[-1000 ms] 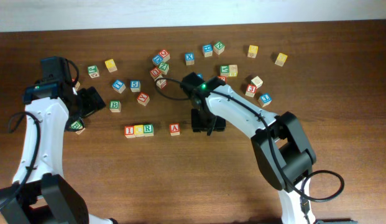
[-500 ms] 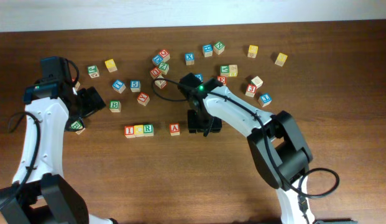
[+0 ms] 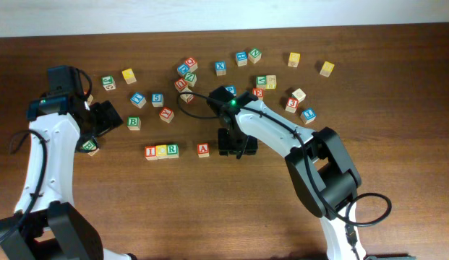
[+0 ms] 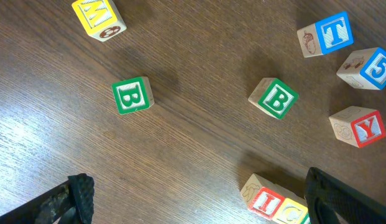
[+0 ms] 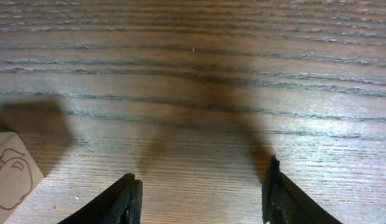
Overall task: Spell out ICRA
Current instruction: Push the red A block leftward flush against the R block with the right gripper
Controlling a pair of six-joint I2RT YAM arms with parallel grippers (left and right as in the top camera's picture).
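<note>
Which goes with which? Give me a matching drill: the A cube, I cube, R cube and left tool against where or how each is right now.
Things:
1. A cube
2. I cube
3. R cube
4. left tool

Place or state:
a. left end of the three-cube row
b. wide open, nothing between its fingers
c. standing alone, a gap away from the row's right end
d. right end of the row

Pairs: 1-c; 2-a; 3-d; 4-b
</note>
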